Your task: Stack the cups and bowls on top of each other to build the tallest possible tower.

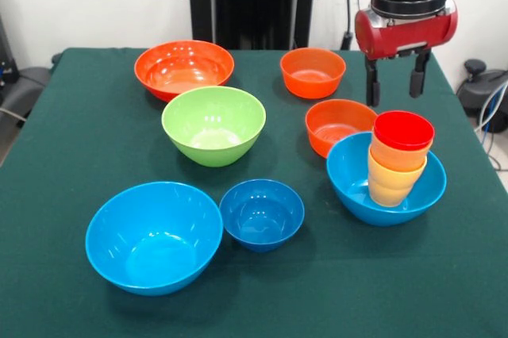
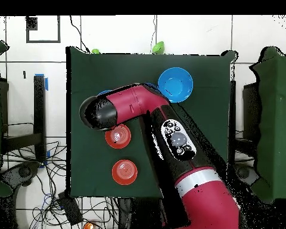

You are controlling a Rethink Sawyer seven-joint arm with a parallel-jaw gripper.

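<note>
The tower [image 1: 397,165] stands at the table's right side. A large light-blue bowl [image 1: 353,181] is its base, holding yellow-orange cups [image 1: 390,183], an orange piece above them and a red cup [image 1: 403,131] on top. My gripper [image 1: 394,94] hangs open and empty just behind and above the red cup, touching nothing. Loose on the table are a large orange bowl [image 1: 184,68], a green bowl [image 1: 213,124], a second large light-blue bowl [image 1: 154,236], a small dark blue bowl [image 1: 262,213] and two small orange bowls [image 1: 313,72] [image 1: 340,124]. In the overhead view the arm [image 2: 169,137] hides the tower and the gripper.
The green cloth table [image 1: 95,155] ends close to the right of the tower. The nearer small orange bowl touches the tower's base bowl from behind. The overhead view shows the loose light-blue bowl [image 2: 175,84] and both small orange bowls [image 2: 118,136] [image 2: 124,172].
</note>
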